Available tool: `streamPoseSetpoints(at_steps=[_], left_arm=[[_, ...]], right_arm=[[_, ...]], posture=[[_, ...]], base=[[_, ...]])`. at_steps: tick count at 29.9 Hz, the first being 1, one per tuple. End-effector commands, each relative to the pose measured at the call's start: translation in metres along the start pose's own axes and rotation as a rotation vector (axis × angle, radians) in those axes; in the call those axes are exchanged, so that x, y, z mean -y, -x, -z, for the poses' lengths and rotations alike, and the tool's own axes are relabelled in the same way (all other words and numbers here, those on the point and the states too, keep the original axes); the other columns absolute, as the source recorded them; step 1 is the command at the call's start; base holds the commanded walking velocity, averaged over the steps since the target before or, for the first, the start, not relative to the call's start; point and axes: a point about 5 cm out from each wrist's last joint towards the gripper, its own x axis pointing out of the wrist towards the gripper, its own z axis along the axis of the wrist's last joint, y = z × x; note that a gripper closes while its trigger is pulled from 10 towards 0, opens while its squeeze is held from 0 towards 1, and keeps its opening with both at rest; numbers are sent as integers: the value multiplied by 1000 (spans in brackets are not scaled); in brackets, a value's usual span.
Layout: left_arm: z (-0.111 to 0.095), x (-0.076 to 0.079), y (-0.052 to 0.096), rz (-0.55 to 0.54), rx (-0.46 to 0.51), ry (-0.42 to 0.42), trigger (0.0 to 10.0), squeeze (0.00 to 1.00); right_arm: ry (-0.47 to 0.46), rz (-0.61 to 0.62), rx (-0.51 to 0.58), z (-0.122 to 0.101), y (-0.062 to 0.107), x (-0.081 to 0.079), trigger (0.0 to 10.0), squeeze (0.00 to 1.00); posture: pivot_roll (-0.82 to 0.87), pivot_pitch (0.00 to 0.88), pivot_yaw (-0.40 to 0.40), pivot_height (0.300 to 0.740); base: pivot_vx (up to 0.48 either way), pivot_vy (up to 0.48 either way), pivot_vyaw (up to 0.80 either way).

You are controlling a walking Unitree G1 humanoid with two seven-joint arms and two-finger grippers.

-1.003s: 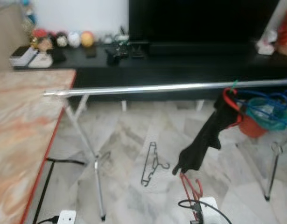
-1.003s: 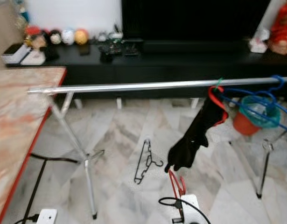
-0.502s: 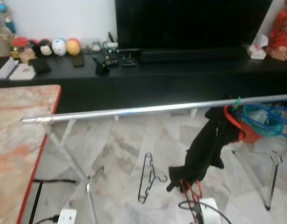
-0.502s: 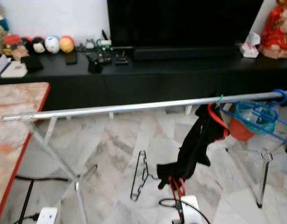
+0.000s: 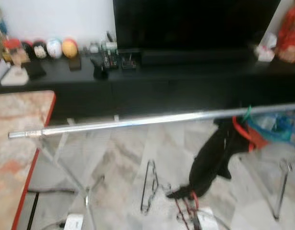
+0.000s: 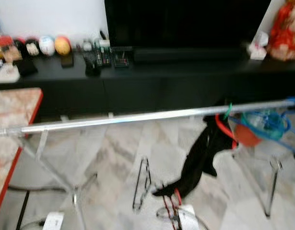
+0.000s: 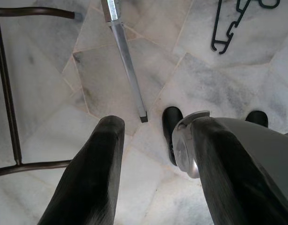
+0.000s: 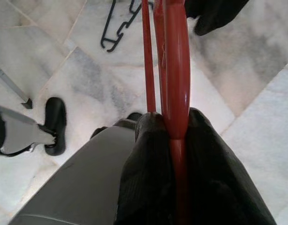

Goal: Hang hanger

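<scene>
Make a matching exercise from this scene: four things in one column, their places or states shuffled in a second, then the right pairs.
Things:
1. red hanger
2. black hanger
3. black garment
4. left gripper

States:
A. lying on the marble floor
B. open, holding nothing
C. clamped in the right gripper
D. draped from the metal rail

Pairs: 1-C, 2-A, 3-D, 4-B

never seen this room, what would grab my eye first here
The long silver rail crossing the room, with a black garment drooping from a red hanger near its right end. In the right wrist view, the right end effector is shut on another red hanger, while a black hanger lies on the marble floor.
</scene>
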Motion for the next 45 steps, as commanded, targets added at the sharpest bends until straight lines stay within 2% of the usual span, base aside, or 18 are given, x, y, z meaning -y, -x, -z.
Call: streamPoseSetpoints(at_steps=[1,4,6,7,8,11,18,20,22,26,30,38,45], left_arm=[[5,0,1,5,-26,-18,10000,0],[5,-2,1,0,-26,-15,10000,0],[6,-2,2,0,-27,-16,10000,0],[6,-2,2,0,-29,-18,10000,0],[6,-2,2,0,-29,-18,10000,0],[7,0,2,2,-30,-19,10000,0],[7,1,2,5,-30,-22,10000,0],[7,1,2,1,-29,-24,10000,0],[7,1,2,1,-29,-24,10000,0],[7,-1,2,-5,-32,-29,10000,0],[8,-2,2,-7,-37,-32,10000,0],[9,-3,3,-10,-40,-33,10000,0],[11,-4,3,-12,-44,-34,10000,0]], right_arm=[[17,22,34,-11,-1,5,10000,0],[4,46,119,-28,-1,13,10000,0],[-5,43,154,-31,1,18,10000,0],[5,7,201,-38,1,18,10000,0],[5,7,201,-38,1,18,10000,0],[36,-59,273,-61,0,10,10000,0],[65,-105,359,-86,1,4,10000,0],[54,-55,426,-104,4,9,10000,0],[54,-55,426,-104,4,9,10000,0],[48,80,545,-134,11,24,10000,0],[-25,167,691,-161,22,35,10000,0],[-26,139,814,-186,30,21,10000,0],[-32,145,861,-197,34,20,10000,0]], posture=[[28,33,-22,740],[25,34,-22,740],[22,34,-19,740],[22,33,-19,740],[22,33,-19,740],[23,31,-19,740],[24,31,-17,740],[21,31,-15,740],[21,31,-15,740],[22,30,-15,740],[22,26,-17,740],[23,25,-17,740],[23,25,-17,740]], base=[[0,0,0],[0,0,0],[0,0,0],[0,0,0],[0,0,0],[0,0,0],[0,0,0],[0,0,0],[0,0,0],[0,0,0],[0,0,0],[0,0,0],[0,0,0]])
